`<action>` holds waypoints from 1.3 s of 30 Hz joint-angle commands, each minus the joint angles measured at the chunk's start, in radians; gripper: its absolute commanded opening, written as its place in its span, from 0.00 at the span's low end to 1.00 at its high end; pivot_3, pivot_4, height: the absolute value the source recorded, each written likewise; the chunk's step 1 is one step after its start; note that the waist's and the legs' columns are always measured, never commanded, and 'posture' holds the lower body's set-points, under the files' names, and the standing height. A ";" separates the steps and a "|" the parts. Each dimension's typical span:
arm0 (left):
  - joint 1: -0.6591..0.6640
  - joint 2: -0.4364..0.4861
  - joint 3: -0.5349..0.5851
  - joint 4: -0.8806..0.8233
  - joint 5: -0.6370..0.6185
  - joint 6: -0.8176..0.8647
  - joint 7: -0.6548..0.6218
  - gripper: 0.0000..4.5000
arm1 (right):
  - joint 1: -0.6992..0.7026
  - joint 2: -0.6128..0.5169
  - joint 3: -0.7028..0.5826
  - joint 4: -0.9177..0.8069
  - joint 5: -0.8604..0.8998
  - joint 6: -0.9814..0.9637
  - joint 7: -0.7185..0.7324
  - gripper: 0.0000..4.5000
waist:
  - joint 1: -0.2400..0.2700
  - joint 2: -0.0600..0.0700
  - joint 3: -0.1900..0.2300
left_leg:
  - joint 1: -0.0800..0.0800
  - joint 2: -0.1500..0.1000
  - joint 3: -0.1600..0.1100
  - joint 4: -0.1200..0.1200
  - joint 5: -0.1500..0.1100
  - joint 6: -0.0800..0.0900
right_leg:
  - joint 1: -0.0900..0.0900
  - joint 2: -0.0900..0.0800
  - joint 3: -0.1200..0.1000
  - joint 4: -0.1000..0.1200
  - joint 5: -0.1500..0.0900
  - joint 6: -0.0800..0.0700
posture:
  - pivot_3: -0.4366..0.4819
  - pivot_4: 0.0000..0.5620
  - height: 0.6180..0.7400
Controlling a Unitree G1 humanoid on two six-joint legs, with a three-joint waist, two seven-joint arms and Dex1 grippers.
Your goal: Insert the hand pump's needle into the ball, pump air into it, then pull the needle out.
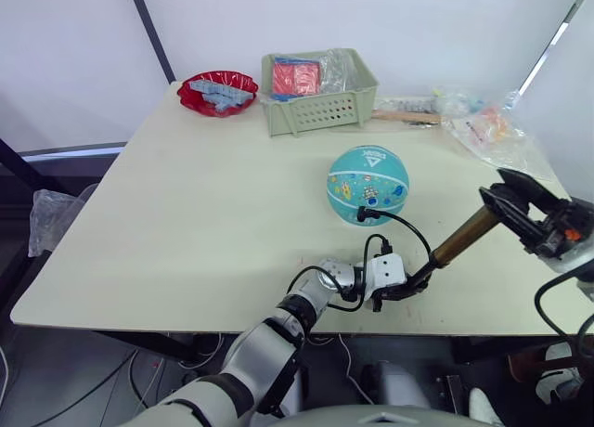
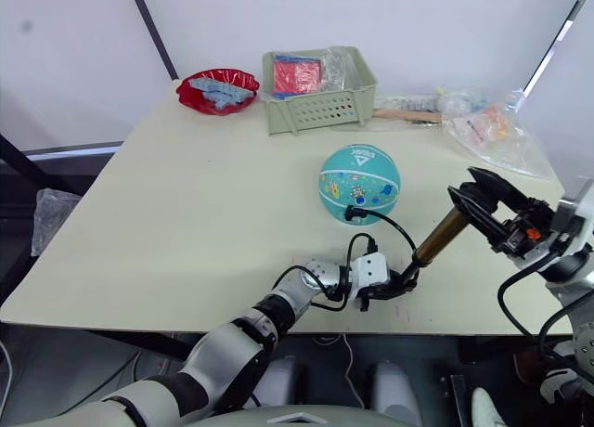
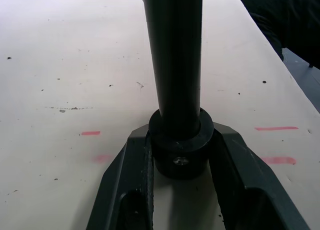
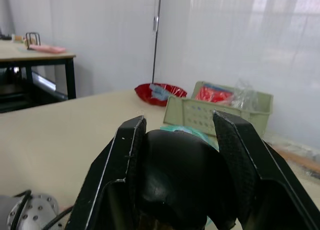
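Left gripper (image 1: 401,291), lower centre of the head view: jaws closed around the black base cap of the hand pump (image 1: 461,239), pinning it against the desk (image 1: 186,213), as the left wrist view confirmed. Right gripper (image 1: 509,197), right edge of the frame: jaws clamped on the pump's black handle, with the bronze barrel running diagonally down and to the left between the two grippers. From the base, the thin black hose (image 1: 406,227) looped upward and ended against the lower face of the ball (image 1: 368,184), which sat on the desk at centre right. The needle itself could not be made out; the fitting at the hose tip touched the ball's skin, so insertion appeared complete. With both ends of the pump held, the pumping stage seemed to be in hand; how much air had gone in could not be judged. Withdrawal of the needle remained. Upper frame: green basket (image 1: 320,95) and red dish (image 1: 217,92), well apart from the work.
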 commanded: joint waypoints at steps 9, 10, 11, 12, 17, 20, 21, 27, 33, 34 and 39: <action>0.029 0.013 -0.039 0.049 0.051 0.033 -0.012 0.24 | 0.102 0.069 0.185 0.127 -0.117 0.019 0.043 0.35 | 0.001 0.003 0.000 | -0.001 0.000 0.000 0.000 0.000 0.000 | 0.000 0.001 -0.001 -0.001 0.001 -0.003 | 0.48 0.27 1.00; 0.029 0.012 -0.039 0.049 0.050 0.033 -0.012 0.24 | 0.107 0.072 0.193 0.132 -0.126 0.016 0.045 0.35 | 0.001 0.003 0.000 | -0.001 0.000 0.000 0.000 0.000 0.000 | 0.000 0.000 -0.001 -0.001 0.001 -0.003 | 0.48 0.27 1.00; 0.029 0.012 -0.039 0.049 0.051 0.033 -0.012 0.24 | 0.115 0.074 0.204 0.139 -0.140 0.010 0.049 0.35 | 0.001 0.003 0.000 | -0.001 0.000 0.000 0.000 -0.001 -0.001 | 0.000 0.000 -0.001 -0.001 0.001 -0.003 | 0.48 0.27 1.00; 0.030 0.012 -0.040 0.049 0.051 0.033 -0.011 0.24 | 0.124 0.077 0.215 0.146 -0.153 0.008 0.049 0.35 | 0.001 0.003 0.000 | -0.001 0.000 0.000 0.000 -0.001 -0.001 | 0.000 0.000 -0.001 -0.001 0.001 -0.002 | 0.48 0.27 1.00; 0.032 0.011 -0.040 0.051 0.052 0.033 -0.009 0.24 | 0.141 0.083 0.252 0.163 -0.196 0.009 0.040 0.35 | 0.001 0.004 0.000 | -0.001 0.000 0.000 0.000 -0.001 -0.001 | 0.000 0.000 -0.001 -0.001 -0.001 0.000 | 0.48 0.27 1.00; 0.032 0.014 -0.040 0.051 0.053 0.031 -0.008 0.24 | 0.138 0.087 0.254 0.155 -0.196 0.011 0.036 0.35 | 0.002 0.005 0.001 | -0.002 0.000 0.000 0.000 -0.001 -0.002 | 0.000 -0.001 -0.001 -0.002 -0.001 0.000 | 0.48 0.27 1.00; 0.033 0.015 -0.041 0.051 0.054 0.031 -0.009 0.24 | 0.135 0.085 0.249 0.150 -0.192 0.007 0.039 0.35 | 0.002 0.005 0.001 | -0.002 0.000 0.000 0.000 -0.001 -0.002 | 0.000 -0.001 -0.001 -0.002 -0.001 0.000 | 0.48 0.27 1.00; 0.032 0.016 -0.041 0.053 0.054 0.030 -0.008 0.24 | 0.095 0.054 0.170 0.104 -0.131 0.006 0.044 0.35 | 0.002 0.009 0.006 | -0.003 -0.001 0.000 -0.001 -0.001 -0.002 | 0.000 -0.001 -0.002 -0.003 -0.001 0.000 | 0.48 0.27 1.00; 0.033 0.018 -0.043 0.049 0.053 0.032 -0.014 0.24 | 0.001 -0.008 0.028 0.064 -0.014 0.044 0.015 0.35 | 0.003 0.019 0.017 | -0.005 -0.005 0.000 0.000 -0.001 -0.001 | -0.002 0.000 -0.002 -0.003 0.000 -0.001 | 0.48 0.27 1.00; 0.033 0.018 -0.043 0.049 0.053 0.032 -0.015 0.24 | -0.019 -0.019 0.002 0.060 0.016 0.060 0.004 0.35 | 0.004 0.020 0.019 | -0.006 -0.005 0.000 0.000 0.001 0.001 | -0.002 0.000 -0.002 -0.003 0.000 -0.001 | 0.48 0.27 1.00; 0.032 0.019 -0.049 0.047 0.050 0.033 -0.015 0.24 | -0.082 -0.090 -0.093 0.045 0.099 0.128 -0.007 0.35 | 0.003 0.022 0.029 | -0.009 -0.008 0.002 0.000 0.002 0.003 | -0.005 -0.002 -0.001 -0.003 0.000 0.000 | 0.48 0.27 1.00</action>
